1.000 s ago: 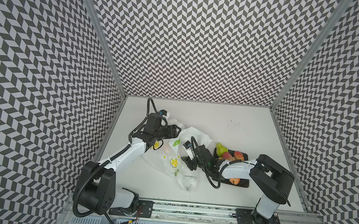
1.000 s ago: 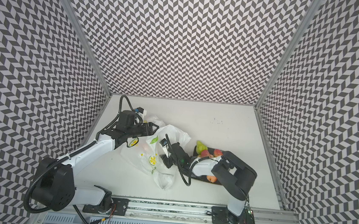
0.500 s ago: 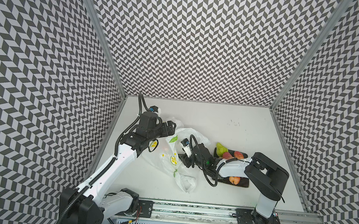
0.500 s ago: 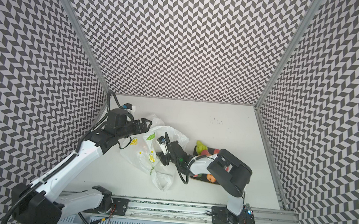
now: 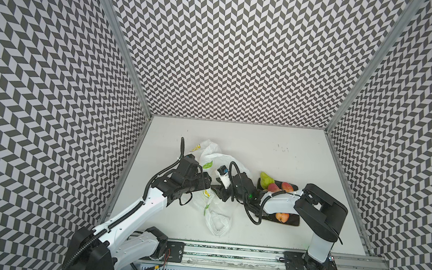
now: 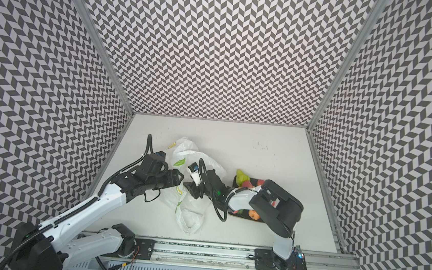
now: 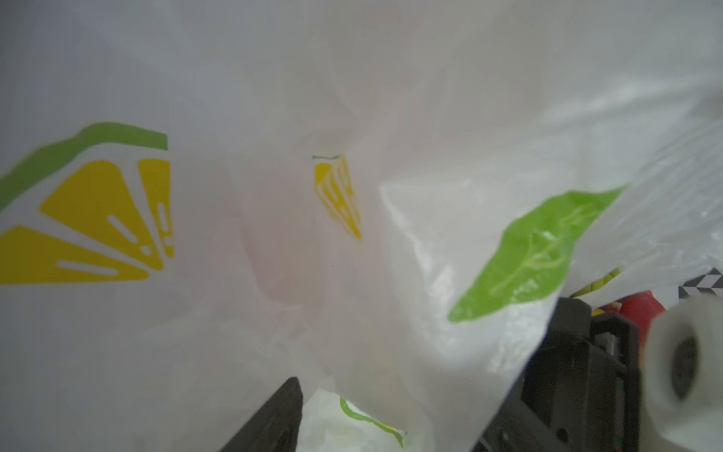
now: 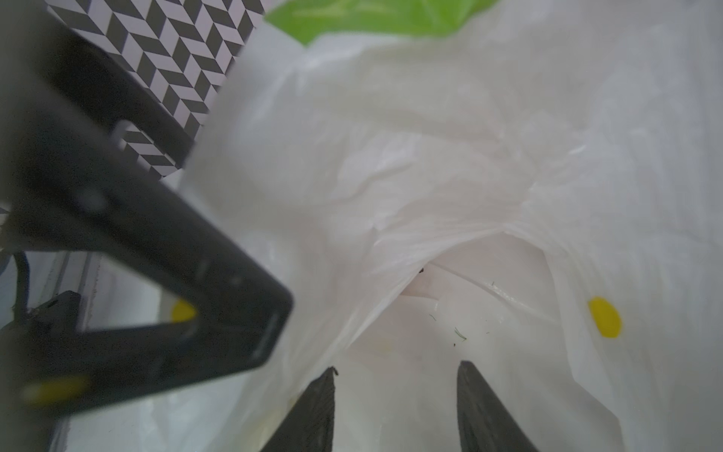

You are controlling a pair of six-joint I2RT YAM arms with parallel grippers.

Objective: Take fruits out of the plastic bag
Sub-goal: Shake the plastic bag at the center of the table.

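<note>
Both hands at the plastic bag (image 5: 216, 220) mid-desk (image 5: 275, 146), fruits off to the right.
Left hand (image 5: 204, 185) against the bag's left side, grip can't be told; right hand (image 8: 397, 370) inside the bag mouth, fingers apart, nothing between; green pear (image 5: 265, 179) and peaches (image 5: 281, 216) on dark plate (image 5: 291, 222) behind it.
</note>
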